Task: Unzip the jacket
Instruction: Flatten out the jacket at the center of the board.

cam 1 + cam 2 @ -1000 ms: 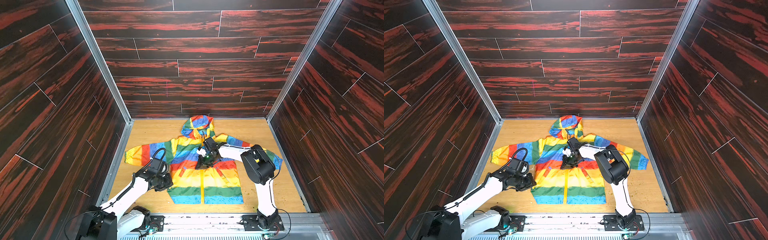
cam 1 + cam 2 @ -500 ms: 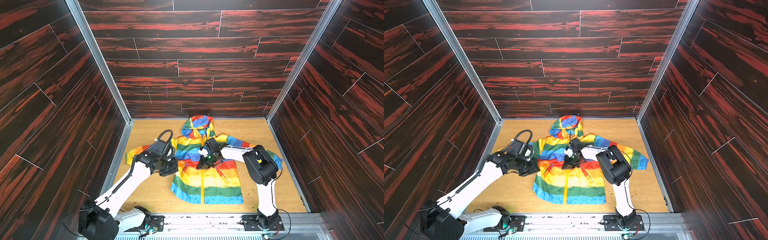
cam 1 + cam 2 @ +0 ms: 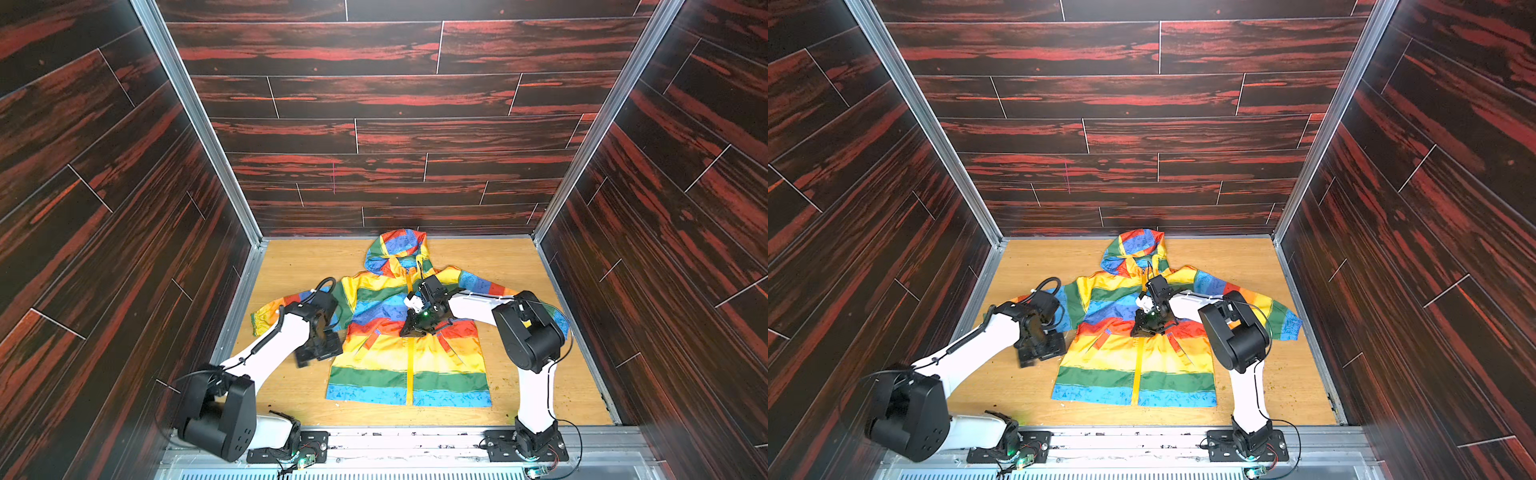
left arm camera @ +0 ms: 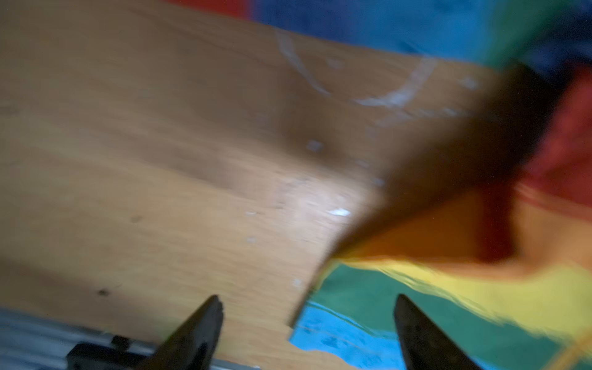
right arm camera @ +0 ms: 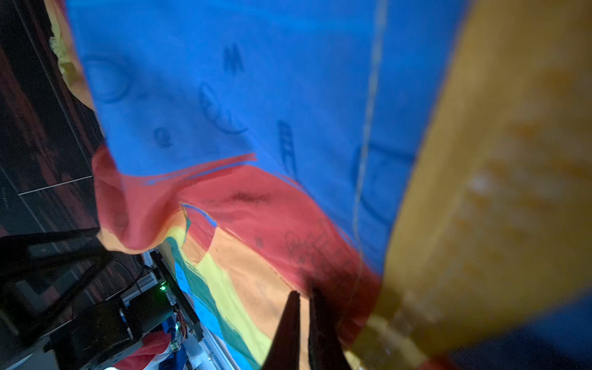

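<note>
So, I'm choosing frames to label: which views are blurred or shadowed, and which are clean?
Left wrist view: strong motion blur, table and jacket edges smeared, a dark shadow along the fabric's edge. Right wrist view: jacket close, its yellow strip out of focus. Both top views: sharp, evenly lit, only the left tool slightly smeared.

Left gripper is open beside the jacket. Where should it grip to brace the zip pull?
On the jacket, pinch the blue hem beside the yellow zipper, coming low from the near side. That is probably best, as its free edge lies flat and faces that way.
</note>
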Robot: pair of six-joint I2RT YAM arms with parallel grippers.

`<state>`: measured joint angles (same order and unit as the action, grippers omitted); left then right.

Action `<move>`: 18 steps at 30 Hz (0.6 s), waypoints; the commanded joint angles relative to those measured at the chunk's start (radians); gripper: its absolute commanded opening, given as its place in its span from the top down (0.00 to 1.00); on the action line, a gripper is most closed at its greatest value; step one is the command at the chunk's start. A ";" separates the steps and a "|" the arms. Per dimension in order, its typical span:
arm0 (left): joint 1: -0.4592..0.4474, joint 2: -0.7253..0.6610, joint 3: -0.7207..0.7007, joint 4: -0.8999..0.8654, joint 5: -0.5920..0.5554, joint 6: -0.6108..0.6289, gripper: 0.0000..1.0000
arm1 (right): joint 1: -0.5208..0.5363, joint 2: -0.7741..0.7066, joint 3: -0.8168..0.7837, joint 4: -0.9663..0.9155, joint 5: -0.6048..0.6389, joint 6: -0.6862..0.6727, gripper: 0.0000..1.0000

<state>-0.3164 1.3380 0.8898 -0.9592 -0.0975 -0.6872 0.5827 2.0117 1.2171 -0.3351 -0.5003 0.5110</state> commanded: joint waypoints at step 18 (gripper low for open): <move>-0.344 0.215 0.086 0.307 0.172 0.201 0.61 | -0.052 -0.461 -0.387 0.003 0.309 0.206 0.83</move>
<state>-0.6289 1.4979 0.9604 -0.6659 0.0723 -0.5102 0.5076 1.5265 0.8375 -0.3416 -0.1337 0.6846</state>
